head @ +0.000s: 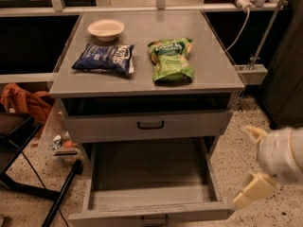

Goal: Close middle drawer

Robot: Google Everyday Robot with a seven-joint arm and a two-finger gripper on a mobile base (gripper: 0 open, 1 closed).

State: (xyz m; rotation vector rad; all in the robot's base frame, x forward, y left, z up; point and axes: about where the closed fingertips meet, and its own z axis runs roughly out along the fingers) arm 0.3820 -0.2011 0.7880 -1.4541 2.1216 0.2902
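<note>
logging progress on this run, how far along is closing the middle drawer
Done: nothing yet. The middle drawer is pulled far out, its empty inside showing. In hand: the gripper hangs to the right of the drawer's front corner, fingers apart, touching nothing. Left: likely get the gripper against the low front panel and push the drawer in under the upper drawer.

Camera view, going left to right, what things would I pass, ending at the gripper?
Orange cloth on the floor → blue snack bag → green snack bag → gripper, open, low at the right beside the pulled-out middle drawer.
</note>
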